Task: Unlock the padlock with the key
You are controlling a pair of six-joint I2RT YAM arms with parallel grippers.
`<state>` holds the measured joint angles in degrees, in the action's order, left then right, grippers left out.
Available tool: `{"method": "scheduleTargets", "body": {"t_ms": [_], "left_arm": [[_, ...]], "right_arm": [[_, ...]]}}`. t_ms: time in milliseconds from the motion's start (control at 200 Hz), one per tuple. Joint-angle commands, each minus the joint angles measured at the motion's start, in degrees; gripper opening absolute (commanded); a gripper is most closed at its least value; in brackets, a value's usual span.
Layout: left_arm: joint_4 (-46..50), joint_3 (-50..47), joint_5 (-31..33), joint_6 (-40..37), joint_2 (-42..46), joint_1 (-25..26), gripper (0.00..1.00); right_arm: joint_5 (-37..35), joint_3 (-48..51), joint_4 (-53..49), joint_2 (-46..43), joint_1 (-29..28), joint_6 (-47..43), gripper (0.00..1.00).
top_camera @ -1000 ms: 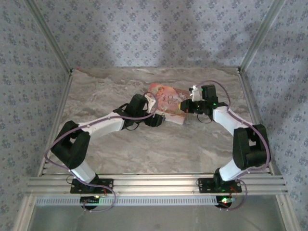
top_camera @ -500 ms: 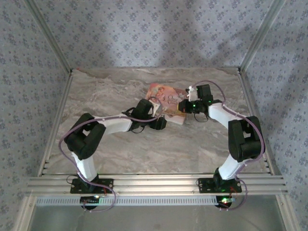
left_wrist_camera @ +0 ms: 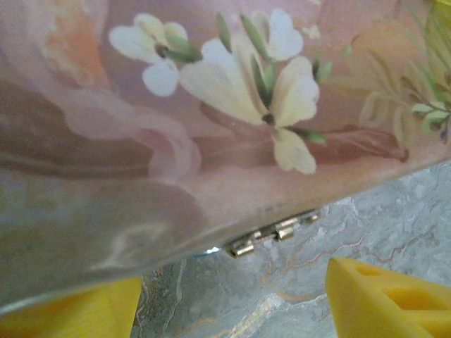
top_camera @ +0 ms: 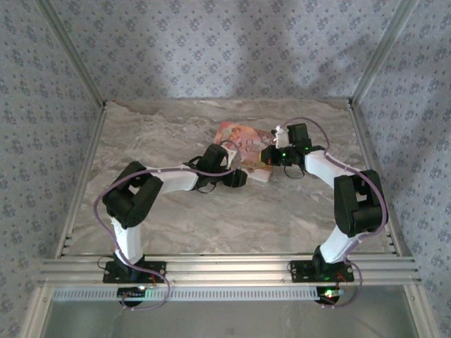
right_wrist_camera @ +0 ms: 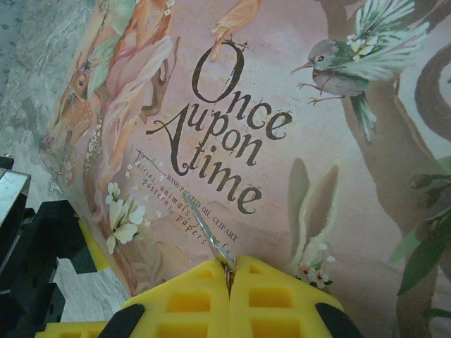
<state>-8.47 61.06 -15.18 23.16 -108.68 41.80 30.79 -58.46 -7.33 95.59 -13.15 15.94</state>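
The key (right_wrist_camera: pixel 206 229) is a thin silvery blade. It sticks out of my right gripper (right_wrist_camera: pixel 229 271), which is shut on it, and points across the lid of the pink illustrated box (right_wrist_camera: pixel 282 141). In the top view my right gripper (top_camera: pixel 271 156) sits at the right edge of the box (top_camera: pixel 243 149). At the box's near edge my left gripper (top_camera: pixel 236 177) stands open. In the left wrist view its yellow fingers (left_wrist_camera: pixel 391 296) stand wide apart below the box's side wall (left_wrist_camera: pixel 211 141), where a small brass fitting (left_wrist_camera: pixel 271 236) juts out. The padlock is hidden.
The marble tabletop (top_camera: pixel 211 211) spreads around the box. Patterned walls and aluminium rails (top_camera: pixel 225 271) close in the workspace. Both arms reach in towards the middle of the table from the near edge.
My left arm has folded at the elbow and pushed its gripper right, up to the box's near edge, jaws narrowing a little. The right gripper shifted slightly left, key still held.
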Motion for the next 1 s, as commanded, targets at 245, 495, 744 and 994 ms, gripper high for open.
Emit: {"method": "scheduleTargets", "body": {"t_ms": [245, 495, 744, 994], "left_arm": [[-6.8, 0.9, 0.5, 2.7, -2.8, 0.5, 0.63], [-8.8, 0.8, 0.3, 3.7, -3.2, 0.8, 0.56], [-10.2, 0.6, 0.5, 5.0, -3.4, 1.3, 0.50], [-10.4, 0.7, 1.2, 6.3, -3.6, 1.4, 0.44]], "right_arm": [[-2.5, -0.6, -2.7, 1.6, -0.7, -1.0, 0.00], [-2.4, -0.5, -2.6, 1.6, -0.9, -1.0, 0.00], [-2.3, -0.4, -2.4, 1.6, -1.1, -0.9, 0.00], [-2.2, -0.4, -2.5, 1.4, -1.3, -0.8, 0.00]]}}
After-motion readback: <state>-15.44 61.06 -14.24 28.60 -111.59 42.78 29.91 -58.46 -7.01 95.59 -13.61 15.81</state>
